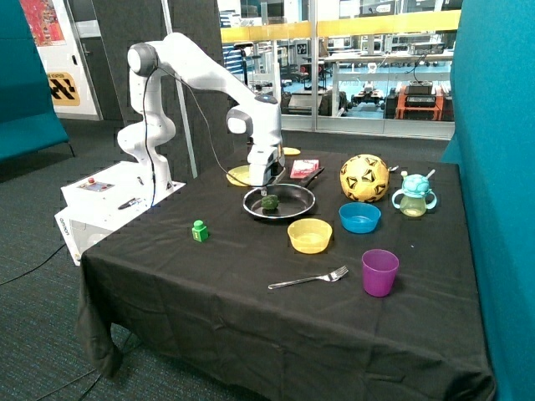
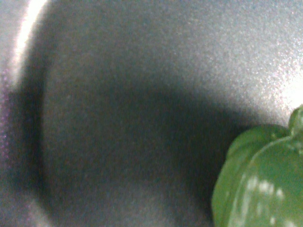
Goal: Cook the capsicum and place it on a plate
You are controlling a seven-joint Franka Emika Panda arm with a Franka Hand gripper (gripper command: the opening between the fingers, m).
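Note:
The dark green capsicum (image 1: 269, 201) lies in the dark metal frying pan (image 1: 292, 207) at the middle of the black-clothed table. My gripper (image 1: 266, 184) hangs just above the capsicum, over the pan's side nearest the robot base. In the wrist view the capsicum (image 2: 260, 179) shows at the picture's edge, resting on the grey pan floor (image 2: 132, 94); the gripper itself does not show there. The flat yellow plate (image 1: 237, 176) lies behind the pan, partly hidden by the arm.
Around the pan: a yellow bowl (image 1: 309, 235), a blue bowl (image 1: 359, 217), a purple cup (image 1: 379, 272), a fork (image 1: 309, 279), a yellow ball (image 1: 364, 178), a sippy cup (image 1: 415, 194), a red packet (image 1: 304, 168) and a bright green blocky toy (image 1: 199, 230).

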